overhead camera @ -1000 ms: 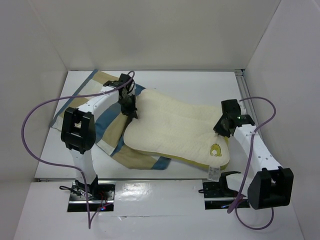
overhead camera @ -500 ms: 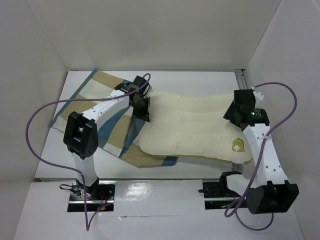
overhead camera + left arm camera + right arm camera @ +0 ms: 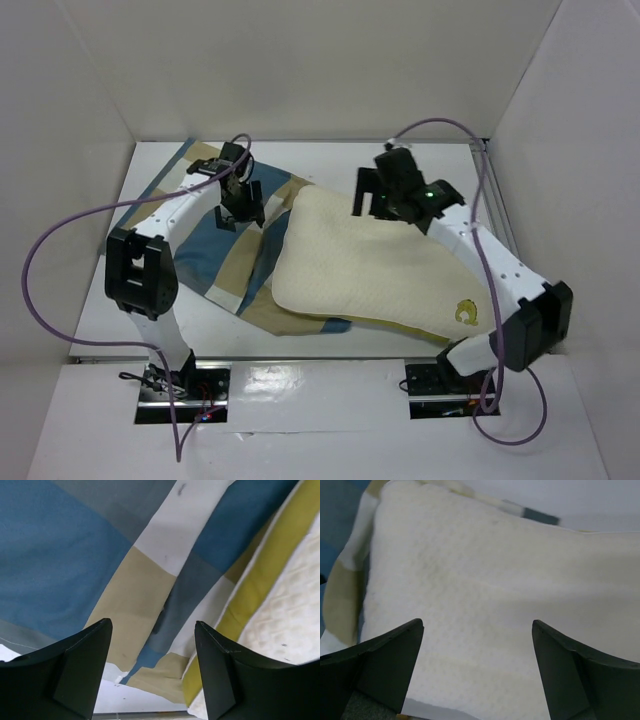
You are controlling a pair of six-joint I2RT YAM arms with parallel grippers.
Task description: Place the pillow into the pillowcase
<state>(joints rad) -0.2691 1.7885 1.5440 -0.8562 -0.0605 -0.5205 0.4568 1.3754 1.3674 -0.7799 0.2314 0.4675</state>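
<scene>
Left end effector, jaws apart and empty, hangs over the checked pillowcase. Right end effector, jaws also apart and empty, hangs over the pillow. To the left end effector's right, the pillow's edge overlaps the flat case on the surface. Both look soft and limp, so hems or corners are the likely holds. The case opening cannot be made out.

cream pillow overlapping checked pillowcase, white table

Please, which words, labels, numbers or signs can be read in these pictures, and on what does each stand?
None can be read.
The pillow bears a small yellow emblem, too small to show any letters.
The checked pillowcase shows no writing.
</scene>
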